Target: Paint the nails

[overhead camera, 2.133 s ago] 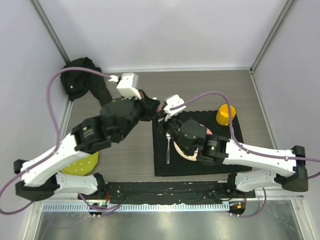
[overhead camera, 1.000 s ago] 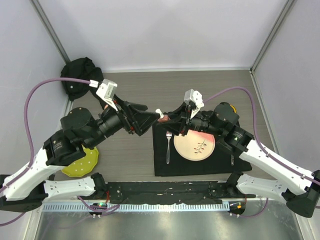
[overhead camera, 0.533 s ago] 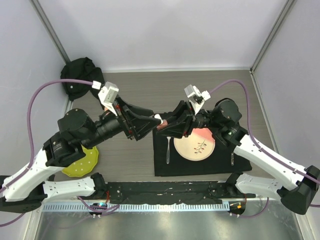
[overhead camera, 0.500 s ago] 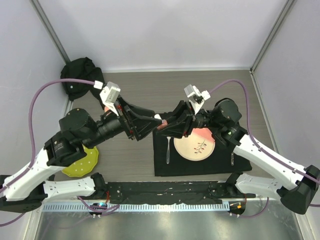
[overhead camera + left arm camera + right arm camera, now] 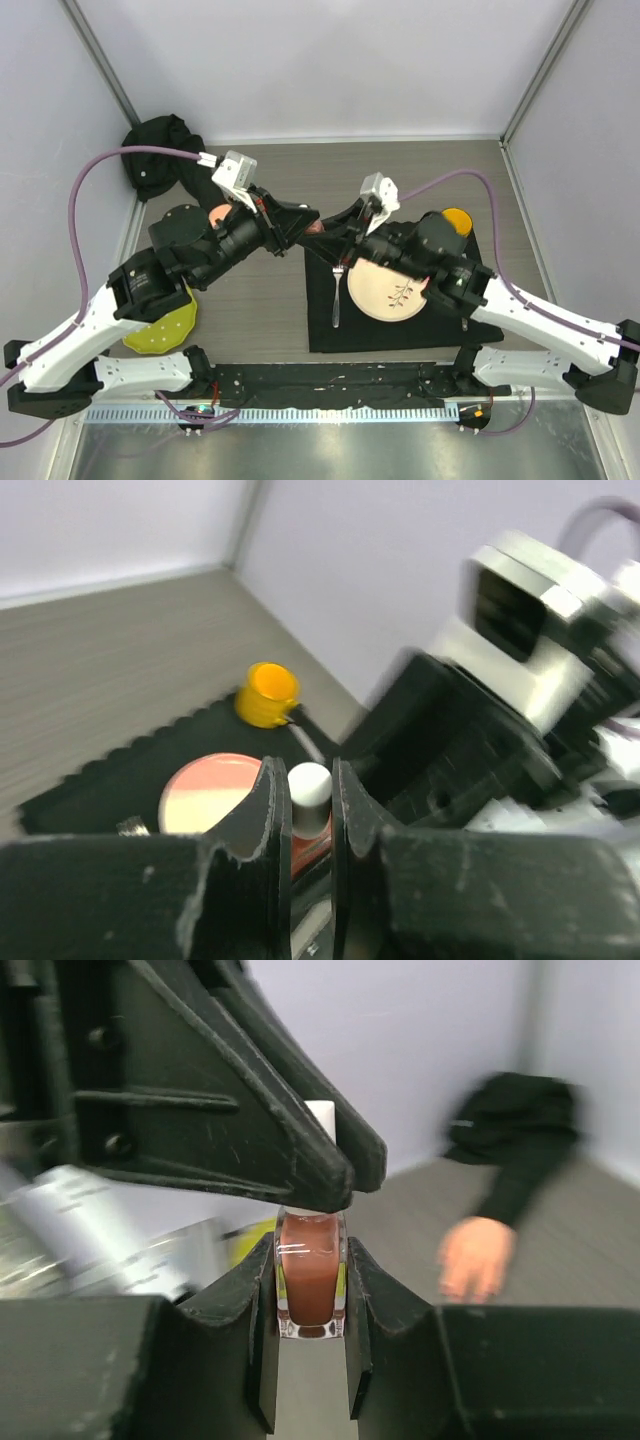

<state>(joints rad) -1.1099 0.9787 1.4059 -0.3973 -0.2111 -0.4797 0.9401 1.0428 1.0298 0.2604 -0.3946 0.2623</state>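
Observation:
Both grippers meet in mid-air over the left edge of the black mat [image 5: 400, 325]. My left gripper [image 5: 308, 227] [image 5: 309, 772] is shut on the white cap [image 5: 309, 783] of the small polish bottle. My right gripper [image 5: 335, 238] [image 5: 310, 1245] is shut on the bottle's clear body of reddish-brown polish [image 5: 310, 1282]. The pale pink mannequin hand [image 5: 476, 1255] with its black sleeve [image 5: 515, 1150] lies blurred at the right of the right wrist view. From above only a bit of the hand [image 5: 219, 214] shows behind my left arm. The nails are too blurred to make out.
A pink plate [image 5: 388, 292] with a sprig print, a fork [image 5: 337, 297] and an orange cup [image 5: 455, 222] sit on the mat. A yellow-green plate [image 5: 160, 328] lies at the near left. The sleeve's black cloth [image 5: 160, 155] is bunched in the far left corner.
Both grippers stay joined on the bottle. Their meeting point has shifted a little toward the far side, and both arms have changed pose around it.

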